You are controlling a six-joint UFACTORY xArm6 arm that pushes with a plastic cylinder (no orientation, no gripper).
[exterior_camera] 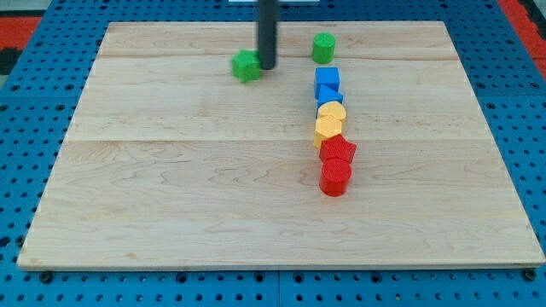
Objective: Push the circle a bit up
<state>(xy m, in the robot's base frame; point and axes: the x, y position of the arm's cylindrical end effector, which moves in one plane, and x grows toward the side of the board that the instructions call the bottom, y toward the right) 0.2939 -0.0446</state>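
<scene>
A green round block, the circle (323, 47), stands near the view's top, right of centre. My tip (268, 67) sits to its left, right beside a green star-shaped block (246, 65) and touching or nearly touching that block's right side. The rod rises straight up out of the view's top. The green circle is only a small gap clear of the column of blocks below it.
Below the circle runs a column: a blue cube (327, 78), a blue block (329, 95), two yellow blocks (331, 112) (327, 130), a red star-like block (338, 151) and a red cylinder (334, 178). The wooden board (171, 188) lies on blue pegboard.
</scene>
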